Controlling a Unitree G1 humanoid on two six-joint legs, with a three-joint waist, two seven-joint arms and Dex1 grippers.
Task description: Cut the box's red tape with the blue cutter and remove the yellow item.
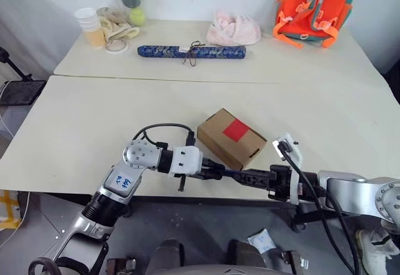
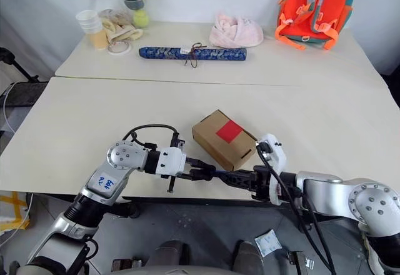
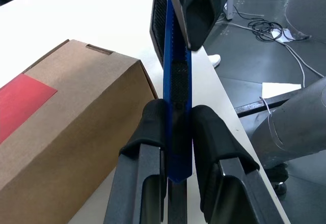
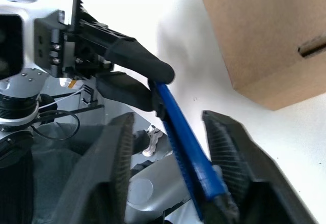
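Handing over the blue cutter (image 3: 177,89) at the near table edge, just beside the box (image 1: 231,139).

Left gripper (image 3: 173,127) clenched on one end of the cutter; right gripper (image 4: 168,127) straddling the other end, fingers parted, one pad (image 4: 229,158) touching, not yet clamped. Red tape (image 1: 236,129) uncut on the closed carton top, yellow item presumably inside. Next, likely: closing the right fingers firmly, releasing the left, then bringing the blade to the tape.
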